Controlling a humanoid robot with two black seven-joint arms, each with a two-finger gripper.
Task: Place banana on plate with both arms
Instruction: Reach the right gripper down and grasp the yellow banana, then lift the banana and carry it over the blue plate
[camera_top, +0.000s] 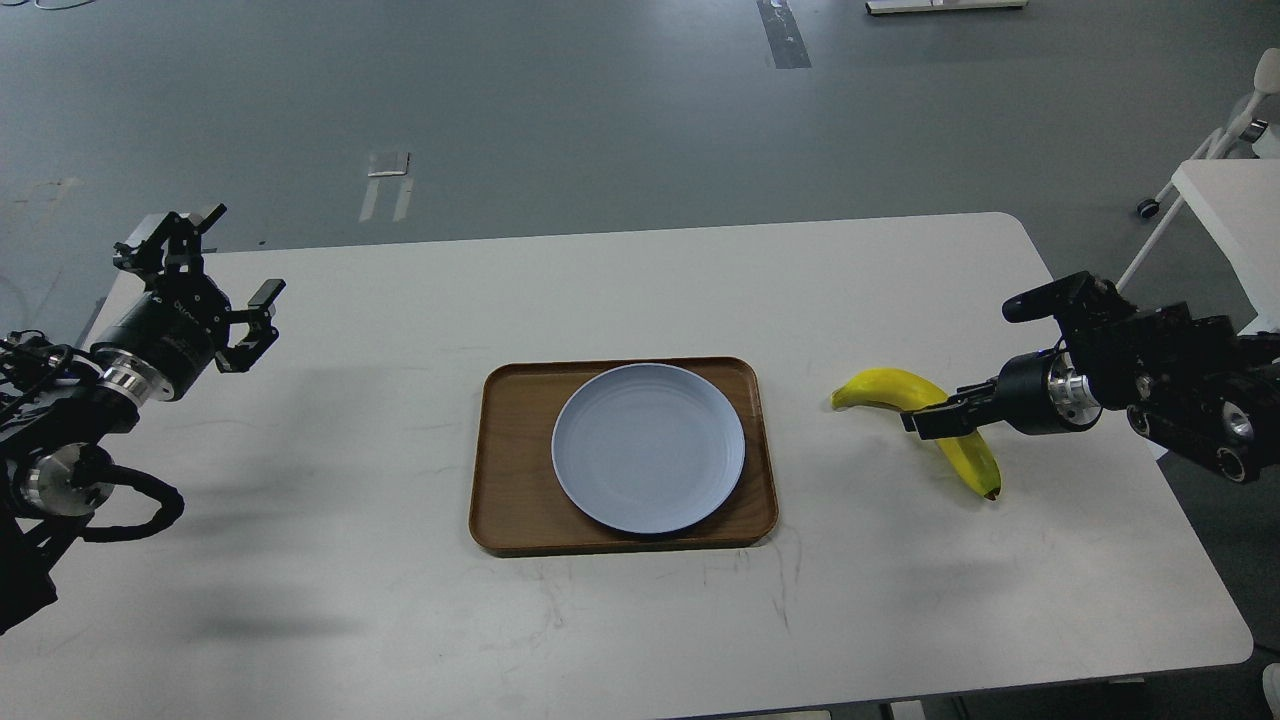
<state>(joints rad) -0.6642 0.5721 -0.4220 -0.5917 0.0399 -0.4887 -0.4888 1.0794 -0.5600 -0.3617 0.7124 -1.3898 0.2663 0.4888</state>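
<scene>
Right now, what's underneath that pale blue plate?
The plate sits on a brown wooden tray, which rests on the white table. The tray's middle is hidden by the plate, so I cannot see it.

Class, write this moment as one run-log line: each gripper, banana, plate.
right gripper: at banana middle, closure unclear | left gripper: open, idle, far left | banana: on table, right of tray | plate: empty, on wooden tray

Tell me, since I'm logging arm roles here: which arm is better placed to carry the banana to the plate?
Right. The right gripper is already at the banana, right of the plate. The left gripper hangs open at the table's far left edge.
</scene>
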